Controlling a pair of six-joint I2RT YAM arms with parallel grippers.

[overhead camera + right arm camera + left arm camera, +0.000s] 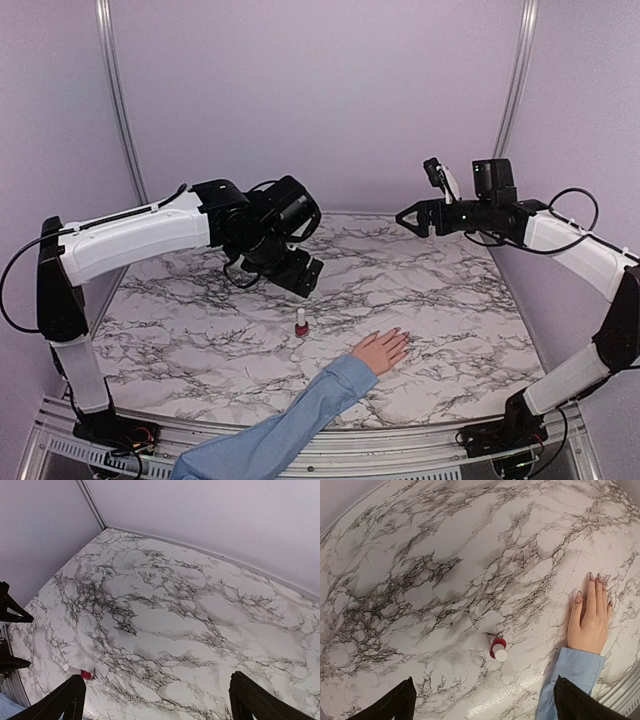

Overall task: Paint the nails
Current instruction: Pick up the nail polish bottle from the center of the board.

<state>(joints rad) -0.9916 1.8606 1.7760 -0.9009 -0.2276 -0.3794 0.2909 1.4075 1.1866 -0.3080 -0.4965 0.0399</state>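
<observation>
While the human hand (382,350) lies flat, palm down, near the front of the marble table (180,330), the nails (591,576) sit at its fingertips, pointing away from the arm bases, and nothing touches them. Left gripper (305,278) hangs in the air above the little red nail-polish bottle (301,324), jaws spread wide and empty; the bottle stands upright, white cap on, just left of the hand. Right gripper (408,217) is up high over the far right side, also wide open with nothing in it, well apart from the hand.
</observation>
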